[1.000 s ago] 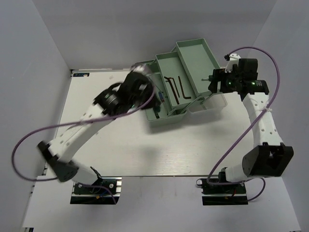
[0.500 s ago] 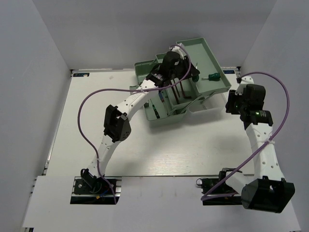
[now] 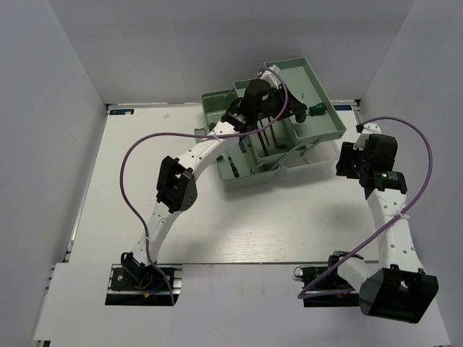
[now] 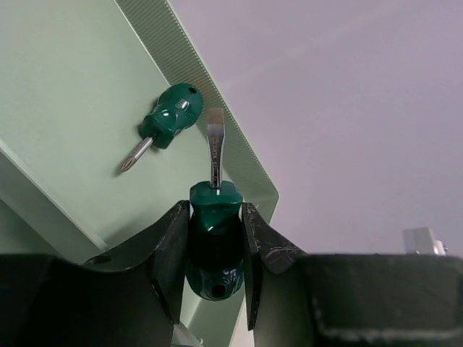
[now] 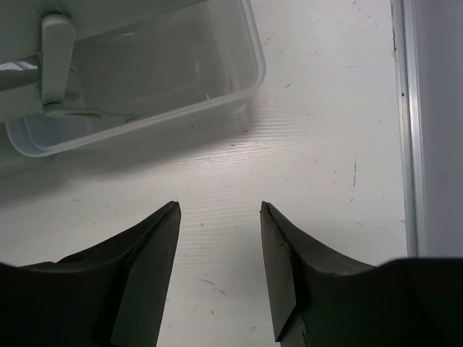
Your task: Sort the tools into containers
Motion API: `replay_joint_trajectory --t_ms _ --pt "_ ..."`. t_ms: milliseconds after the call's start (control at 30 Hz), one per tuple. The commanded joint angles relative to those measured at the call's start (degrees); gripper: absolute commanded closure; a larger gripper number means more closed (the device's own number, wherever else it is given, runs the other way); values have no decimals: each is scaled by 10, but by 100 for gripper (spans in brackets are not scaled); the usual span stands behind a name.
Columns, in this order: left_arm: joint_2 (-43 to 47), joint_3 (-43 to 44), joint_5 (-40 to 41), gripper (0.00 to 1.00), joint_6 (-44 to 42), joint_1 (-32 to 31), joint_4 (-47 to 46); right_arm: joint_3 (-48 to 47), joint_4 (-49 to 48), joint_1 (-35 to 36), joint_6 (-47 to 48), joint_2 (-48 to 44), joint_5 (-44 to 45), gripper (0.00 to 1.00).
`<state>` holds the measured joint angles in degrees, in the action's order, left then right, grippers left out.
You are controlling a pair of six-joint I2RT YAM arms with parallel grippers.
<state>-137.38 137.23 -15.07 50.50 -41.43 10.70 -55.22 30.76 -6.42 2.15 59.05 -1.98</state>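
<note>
My left gripper is shut on a stubby green-handled screwdriver, flat blade pointing away, over the upper right pale green tray. A second stubby green screwdriver with a cross tip lies in that tray. From above, my left gripper reaches into this tray, and a green handle shows at its tip. Dark hex keys lie in the middle tray, partly under the arm. My right gripper is open and empty over bare table; from above it sits right of the toolbox.
The toolbox base stands below the fanned-out trays, with thin tools in it. Its clear lid lies just ahead of my right fingers. A metal table edge runs along the right. The left arm's purple cable loops over the table's left half.
The left arm swung from the toolbox base to the upper right tray. The right arm drew back from that tray to the table, leaving a green screwdriver in it.
</note>
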Motion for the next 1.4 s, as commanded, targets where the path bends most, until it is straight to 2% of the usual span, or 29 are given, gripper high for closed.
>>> replay_joint_trajectory --t_ms 0,33,167,200,300,467,500,567,600,667,700,767,800,833,900,1000,1100,1200,1367 --pt "23 9 -18 80 11 1 -23 -13 -29 -4 -8 12 -13 45" --pt "23 9 -18 61 11 1 -23 -14 -34 -4 -7 12 -12 39" --pt "33 10 -13 27 0 1 -13 -10 -47 -10 -6 21 -8 33" --pt "33 15 -13 21 -6 6 -6 -13 -49 -12 -8 24 -10 33" --pt "51 16 -7 12 -13 13 7 -23 -42 -22 -33 43 -14 33" --pt "119 -1 52 10 -77 26 72 -47 6 -50 -118 91 -18 40" --pt "164 -15 64 10 -120 31 100 -48 15 -52 -127 97 -30 40" --pt "217 -86 92 10 -172 31 118 -49 17 -60 -155 113 -48 40" --pt "243 -116 92 13 -238 31 118 -48 11 -63 -159 120 -59 40" --pt "304 -198 76 16 -312 9 142 -54 4 -66 -173 138 -57 40" --pt "318 -253 38 24 -353 4 152 -56 1 -71 -179 142 -61 40" --pt "364 -315 21 33 -379 -1 169 -64 -4 -76 -202 172 -66 40" --pt "381 -347 15 43 -390 -10 169 -66 -7 -82 -211 180 -74 40" --pt "400 -405 14 46 -397 -18 163 -73 -8 -86 -223 188 -82 40" --pt "446 -461 30 51 -404 -25 163 -74 -18 -93 -262 215 -104 40" --pt "472 -487 55 50 -416 -42 176 -74 -45 -95 -312 234 -126 40" --pt "484 -502 74 43 -431 -67 194 -88 -59 -91 -351 265 -138 40" --pt "478 -502 93 36 -445 -95 211 -108 -62 -90 -369 292 -136 40" --pt "462 -497 119 29 -456 -128 216 -131 -83 -90 -370 308 -131 40"
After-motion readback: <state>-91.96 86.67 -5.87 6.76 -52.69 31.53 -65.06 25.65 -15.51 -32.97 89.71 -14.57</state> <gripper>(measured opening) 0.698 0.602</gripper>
